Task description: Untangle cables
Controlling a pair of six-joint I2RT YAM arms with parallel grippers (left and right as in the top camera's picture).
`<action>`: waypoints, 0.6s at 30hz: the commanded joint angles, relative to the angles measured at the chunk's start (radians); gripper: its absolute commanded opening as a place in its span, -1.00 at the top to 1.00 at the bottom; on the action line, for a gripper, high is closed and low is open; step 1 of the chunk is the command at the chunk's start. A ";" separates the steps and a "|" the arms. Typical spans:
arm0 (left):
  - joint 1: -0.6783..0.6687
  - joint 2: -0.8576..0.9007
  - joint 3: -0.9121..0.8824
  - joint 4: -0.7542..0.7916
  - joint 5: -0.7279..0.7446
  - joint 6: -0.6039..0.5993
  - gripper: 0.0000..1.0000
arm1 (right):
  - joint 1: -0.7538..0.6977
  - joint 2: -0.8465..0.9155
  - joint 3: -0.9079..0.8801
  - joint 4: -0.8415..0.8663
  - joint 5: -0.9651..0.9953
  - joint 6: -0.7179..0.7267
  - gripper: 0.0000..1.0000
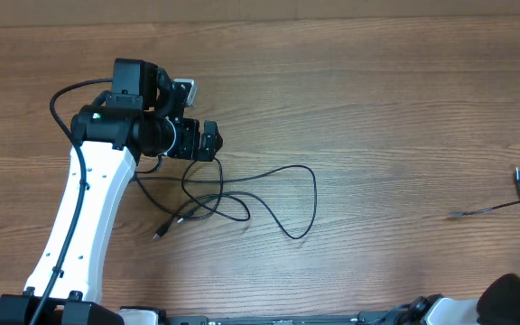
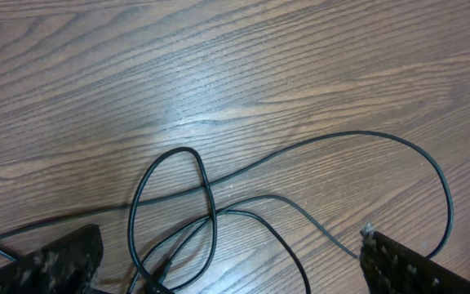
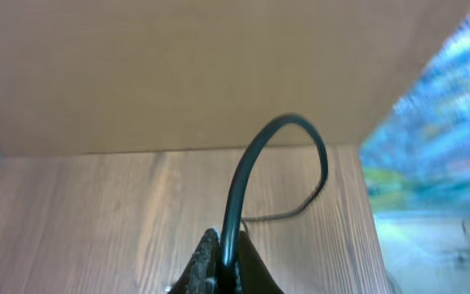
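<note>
Overhead: L pincer (image 1: 209, 142) spread wide, hovering just up-left of cables (image 1: 233, 200); tangle of loops lying flat on table (image 1: 377, 90); plug ends (image 1: 162, 233) poking out lower L; lone cable (image 1: 504, 209) well apart at far R edge; nothing pinched by L yet.

L wrist: fingers (image 2: 47, 265) in bottom corners, wide gap, only cord & wood between; small closed loop (image 2: 174, 155) crossing other strands mid-frame; long arc (image 2: 431, 171) sweeping out R. Step in hand, by the look: R carrying its lone cable away, L waiting. Best to come down on the outer arc, away from the crossing; pinch one strand only; lift a little & draw sideways slowly to loosen, not cinch; avoid the crossing itself, risk of taking two cords at once.

R wrist: R pincer (image 3: 223, 263) pressed together, pinching lone cable (image 3: 239, 188) arcing up then dropping back to table; prob. same one as overhead, link not traceable. Keep that hold steady.

Surface & room: wood-grain top, smooth w/ soft glare, likely easy sliding for thin cord; plain tan board (image 3: 137, 73) behind far edge; blurred blue patch (image 3: 439, 147) at R, unreadable.
</note>
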 commanded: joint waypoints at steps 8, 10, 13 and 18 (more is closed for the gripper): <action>0.009 0.006 0.019 0.001 -0.003 -0.009 -0.99 | -0.291 0.122 0.016 -0.002 -0.299 0.172 0.93; 0.009 0.006 0.019 0.001 -0.003 -0.009 -0.99 | -0.354 0.166 0.016 -0.003 -0.384 0.200 0.93; 0.009 0.006 0.019 0.001 -0.003 -0.009 -1.00 | -0.412 0.216 0.016 -0.006 -0.460 0.204 0.92; 0.009 0.006 0.019 0.001 -0.003 -0.009 -1.00 | -0.497 0.311 0.016 -0.016 -0.541 0.246 0.92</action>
